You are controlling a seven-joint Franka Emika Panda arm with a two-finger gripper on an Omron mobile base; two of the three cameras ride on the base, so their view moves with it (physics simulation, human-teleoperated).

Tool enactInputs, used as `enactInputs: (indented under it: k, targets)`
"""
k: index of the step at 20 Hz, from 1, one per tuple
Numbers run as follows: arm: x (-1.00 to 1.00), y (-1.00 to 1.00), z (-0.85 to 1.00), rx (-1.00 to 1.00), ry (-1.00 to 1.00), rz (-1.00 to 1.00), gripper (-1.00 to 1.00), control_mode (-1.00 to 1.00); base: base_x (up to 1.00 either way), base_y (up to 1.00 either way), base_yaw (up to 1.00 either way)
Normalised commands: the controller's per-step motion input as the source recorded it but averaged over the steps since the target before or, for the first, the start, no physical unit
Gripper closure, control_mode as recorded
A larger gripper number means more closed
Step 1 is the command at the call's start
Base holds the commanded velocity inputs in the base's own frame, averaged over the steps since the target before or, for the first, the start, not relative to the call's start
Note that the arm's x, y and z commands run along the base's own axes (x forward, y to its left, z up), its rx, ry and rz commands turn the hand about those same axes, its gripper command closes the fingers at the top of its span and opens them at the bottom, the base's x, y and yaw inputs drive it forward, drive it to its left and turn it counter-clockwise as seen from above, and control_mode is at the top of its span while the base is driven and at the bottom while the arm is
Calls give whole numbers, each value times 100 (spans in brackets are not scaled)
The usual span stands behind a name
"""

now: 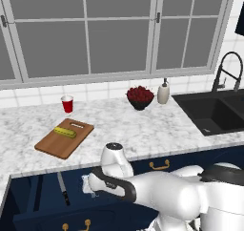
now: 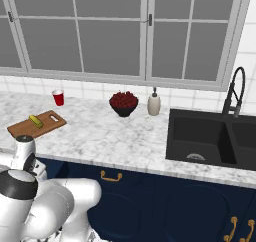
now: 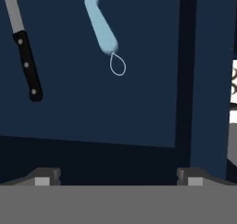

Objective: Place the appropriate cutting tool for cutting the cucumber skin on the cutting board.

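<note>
Dark claw [image 3: 115, 177] spread wide, holding nothing, above the light-blue peeler [image 3: 101, 26].

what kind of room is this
A kitchen, rendered in simulation: a marble counter under a window, a black sink with a tall faucet, and a cutting board holding a cucumber.

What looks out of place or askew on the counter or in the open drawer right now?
Nothing stands out. The cucumber lies flat on the cutting board; the peeler and knife lie apart in the drawer, untouched by the open hand.
</note>
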Motion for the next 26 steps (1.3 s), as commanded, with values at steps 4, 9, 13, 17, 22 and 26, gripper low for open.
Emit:
enactInputs:
  k: [4, 9, 13, 17, 22, 26]
  targets:
    - [-25, 16, -26, 0, 4, 0, -100, -100, 0, 0, 0]
    - [-84, 30, 0, 0, 1, 0, -100, -100, 0, 0, 0]
    - [-96, 30, 0, 0, 0, 0, -100, -100, 0, 0, 0]
    - [-100, 19, -6, 0, 0, 0, -100, -100, 0, 0, 0]
    - [-29, 0, 6, 0, 0, 0, -100, -100, 0, 0, 0]
    - [79, 0, 21, 0, 0, 0, -100, -100, 0, 0, 0]
